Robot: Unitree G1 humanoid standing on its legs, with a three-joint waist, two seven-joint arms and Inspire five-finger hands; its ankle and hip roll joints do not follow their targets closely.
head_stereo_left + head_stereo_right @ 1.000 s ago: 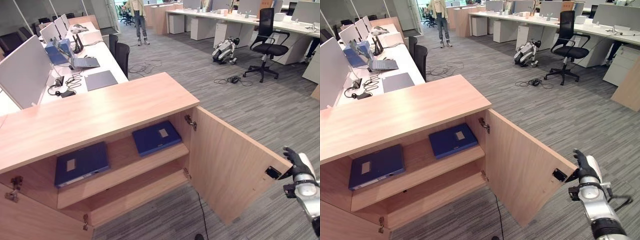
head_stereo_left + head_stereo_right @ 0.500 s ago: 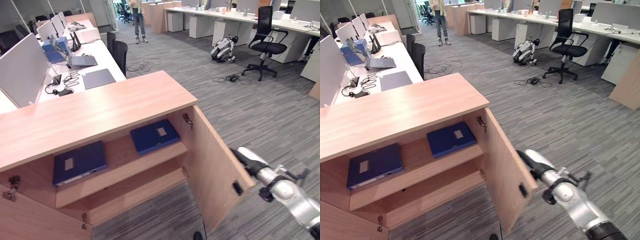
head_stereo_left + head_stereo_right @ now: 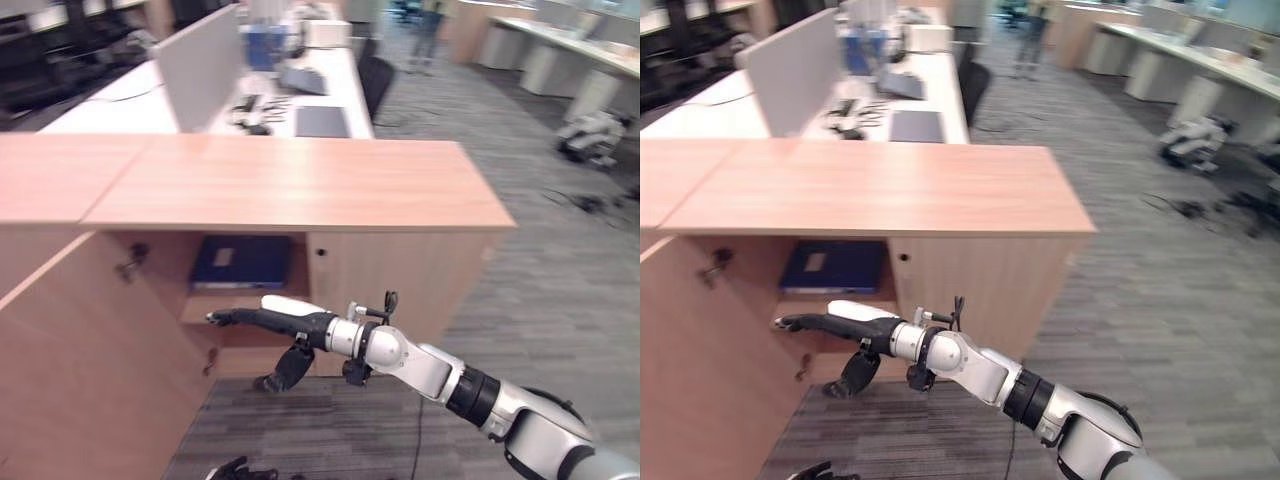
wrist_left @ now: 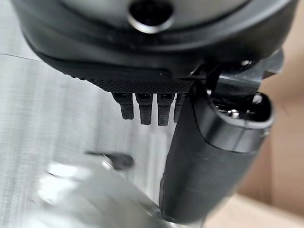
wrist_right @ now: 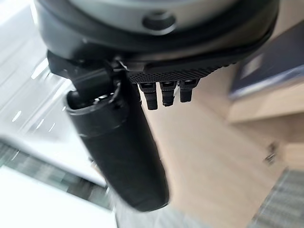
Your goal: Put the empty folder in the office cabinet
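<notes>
The right hand [image 3: 262,318] is reaching across in front of the cabinet [image 3: 300,185], with its fingers straight and stretched toward the left door [image 3: 90,370], so the hand is open and is holding nothing. Its thumb is hanging downward below the palm. A second ago this hand was far on the right side, touching the outer edge of the right door, which was standing wide open. Half a second ago the hand was pushing on that door and the door was still mostly open. Now the right door [image 3: 400,290] is lying flat against the cabinet front, closed.

The whole view has also turned, so the camera itself has moved and the cabinet is being seen more from the front. The left door is standing open toward the camera.

Behind the hand, one blue folder [image 3: 243,261] is lying flat on the upper shelf, inside the open left half. The second folder, seen earlier in the right half, is now hidden behind the closed door.

The left hand [image 3: 238,469] is showing at the bottom edge of the head views; in its own wrist view its fingers [image 4: 142,107] are looking short and bent, but their state cannot be told for sure.
</notes>
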